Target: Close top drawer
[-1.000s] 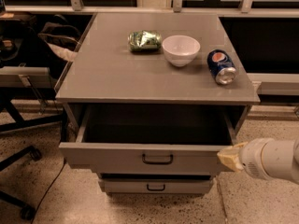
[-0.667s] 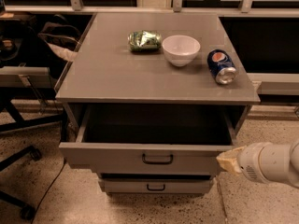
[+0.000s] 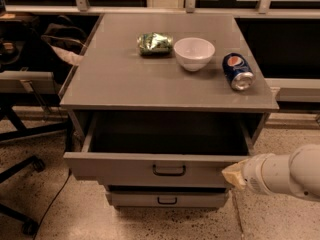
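The top drawer [image 3: 125, 169] of the grey cabinet is pulled far out, its dark box open to view, with a small black loop handle [image 3: 169, 170] at the centre of its flat front panel. My gripper [image 3: 233, 175] comes in from the right on a white arm and its yellowish tip rests against the right end of the drawer's front panel. A narrower-looking lower drawer front [image 3: 167, 199] with a similar handle sits shut beneath.
On the cabinet top [image 3: 115, 79] stand a green soda can on its side, a white bowl [image 3: 194, 53] and a blue soda can [image 3: 238, 71] lying on its side. An office chair base [image 3: 20, 164] and a cable lie on the speckled floor at left.
My gripper has crept slightly left, staying at the right end of the drawer front. The drawer stands open as before.
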Controlling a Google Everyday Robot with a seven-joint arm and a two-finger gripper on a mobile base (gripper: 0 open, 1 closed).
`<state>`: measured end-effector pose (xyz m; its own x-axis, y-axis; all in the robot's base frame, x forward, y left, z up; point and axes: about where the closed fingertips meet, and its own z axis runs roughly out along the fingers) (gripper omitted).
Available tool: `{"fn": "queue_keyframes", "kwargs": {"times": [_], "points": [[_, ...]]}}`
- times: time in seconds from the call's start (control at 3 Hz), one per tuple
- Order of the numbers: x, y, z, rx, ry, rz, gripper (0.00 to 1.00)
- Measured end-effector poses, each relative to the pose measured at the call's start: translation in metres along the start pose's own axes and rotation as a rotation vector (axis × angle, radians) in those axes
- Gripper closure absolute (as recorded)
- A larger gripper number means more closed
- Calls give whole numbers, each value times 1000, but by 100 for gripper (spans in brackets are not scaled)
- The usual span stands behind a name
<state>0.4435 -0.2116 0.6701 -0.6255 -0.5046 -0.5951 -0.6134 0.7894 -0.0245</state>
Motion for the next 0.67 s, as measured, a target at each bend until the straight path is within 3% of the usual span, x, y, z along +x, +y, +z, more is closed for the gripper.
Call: {"fn": "queue_keyframes", "kwargs": {"times": [0.33,0.67], "points": [[-45,-9,5,32,-44,-38,100],[-82,-17,2,61,-85,-69,82]]}}
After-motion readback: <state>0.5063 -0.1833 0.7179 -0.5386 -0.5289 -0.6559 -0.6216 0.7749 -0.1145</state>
